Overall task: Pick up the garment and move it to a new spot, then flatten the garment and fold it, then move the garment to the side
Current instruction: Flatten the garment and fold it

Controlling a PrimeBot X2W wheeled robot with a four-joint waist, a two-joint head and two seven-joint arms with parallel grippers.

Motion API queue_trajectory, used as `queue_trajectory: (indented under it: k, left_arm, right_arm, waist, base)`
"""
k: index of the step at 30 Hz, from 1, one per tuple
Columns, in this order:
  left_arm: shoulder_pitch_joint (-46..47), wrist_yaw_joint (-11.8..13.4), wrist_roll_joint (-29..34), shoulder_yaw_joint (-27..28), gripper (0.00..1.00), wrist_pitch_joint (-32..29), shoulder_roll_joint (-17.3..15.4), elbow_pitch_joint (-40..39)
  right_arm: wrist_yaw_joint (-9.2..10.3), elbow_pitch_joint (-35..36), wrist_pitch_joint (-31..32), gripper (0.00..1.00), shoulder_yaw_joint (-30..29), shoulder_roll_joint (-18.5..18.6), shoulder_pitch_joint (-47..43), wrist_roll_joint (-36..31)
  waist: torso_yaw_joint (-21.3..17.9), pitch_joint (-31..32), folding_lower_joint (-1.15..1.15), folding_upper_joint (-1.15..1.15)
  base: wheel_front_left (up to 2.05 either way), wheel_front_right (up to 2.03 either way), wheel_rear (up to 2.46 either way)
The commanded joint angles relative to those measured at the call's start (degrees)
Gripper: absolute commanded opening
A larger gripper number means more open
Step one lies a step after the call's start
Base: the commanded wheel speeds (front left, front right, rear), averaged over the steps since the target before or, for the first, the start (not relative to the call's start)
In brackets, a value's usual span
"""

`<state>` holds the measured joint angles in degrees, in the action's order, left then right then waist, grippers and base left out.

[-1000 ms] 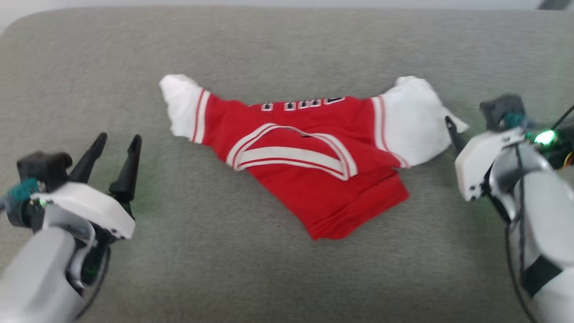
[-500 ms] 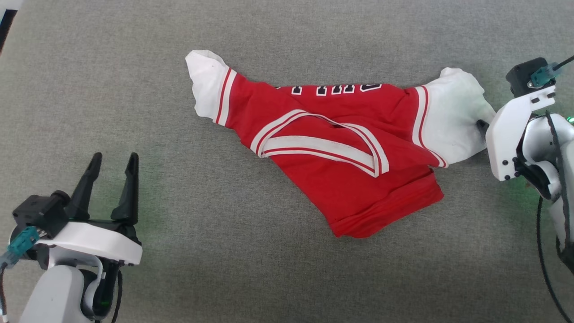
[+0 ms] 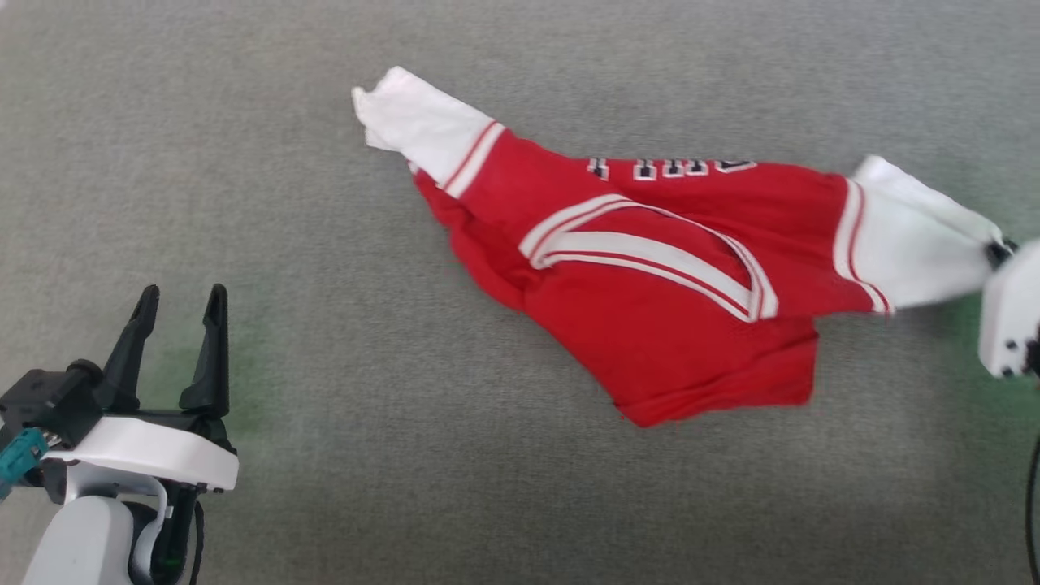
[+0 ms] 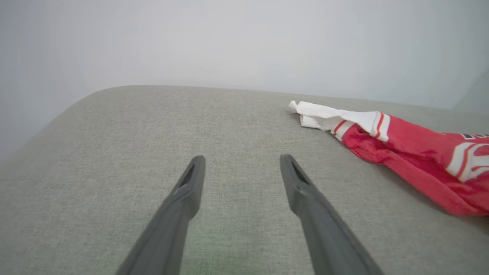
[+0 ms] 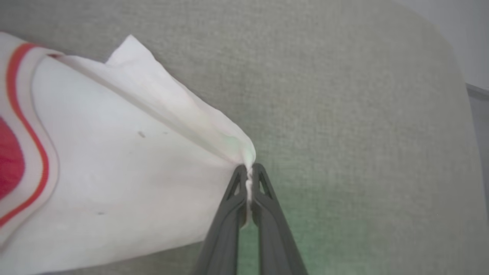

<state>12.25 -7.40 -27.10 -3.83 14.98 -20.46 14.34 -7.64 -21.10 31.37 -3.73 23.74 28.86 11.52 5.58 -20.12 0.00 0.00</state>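
Note:
The garment [image 3: 650,276] is a red jersey T-shirt with white sleeves and striped V-neck trim, lying crumpled and stretched sideways on the grey fabric surface [image 3: 325,487]. My right gripper [image 5: 249,172] is shut on the tip of its white right-hand sleeve [image 5: 114,172], and the cloth pulls taut from the pinch. In the head view that gripper [image 3: 996,250] sits at the right edge, at the sleeve's end. My left gripper [image 3: 180,301] stands open at the lower left, well clear of the shirt, with nothing between its fingers [image 4: 191,183]. The other white sleeve [image 4: 332,118] lies ahead and to its right.
The grey upholstered surface [image 4: 114,133] spreads all round the shirt. Its rounded far edge meets a pale wall [image 4: 229,38] in the left wrist view. A rounded corner of the surface [image 5: 450,49] shows in the right wrist view.
My right gripper has shut on the white sleeve tip and drawn it rightward, stretching the shirt. The head camera has also shifted. My left gripper stays open.

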Motion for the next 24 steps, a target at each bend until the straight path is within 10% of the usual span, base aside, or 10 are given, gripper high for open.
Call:
queue_trajectory:
  k: [1, 10, 12, 24]
  left_arm:
    - [-0.61, -0.11, 0.09, 0.23, 1.00, 0.28, -0.38, -0.37]
    - [-0.88, -0.12, -0.25, -0.20, 1.00, 0.27, -1.53, -1.54]
    - [-0.95, -0.12, -0.30, -0.33, 1.00, 0.27, -1.88, -1.55]
    - [-2.34, -0.12, -1.08, -1.32, 1.00, 0.28, -1.49, -1.52]
  right_arm:
    - [0.28, 0.53, 0.28, 0.00, -0.89, -0.14, -1.31, -0.24]
    - [0.25, 8.01, -0.28, 0.01, -7.82, -4.57, -7.41, -3.94]
    - [0.22, 9.03, -1.58, 1.00, -7.85, -5.24, -7.71, -4.69]
    - [0.22, 19.62, -5.32, 1.00, 1.63, -0.02, -13.43, -3.22]
  waist:
    - [-0.64, 0.34, 0.00, 0.00]
    - [-3.00, 0.37, 0.00, 0.00]
    - [-3.34, 0.48, 0.00, 0.00]
    - [-4.37, 0.98, 0.00, 0.00]
  base:
    - [0.00, 0.00, 0.00]
    - [0.00, 0.00, 0.00]
    - [0.00, 0.00, 0.00]
    - [0.00, 0.00, 0.00]
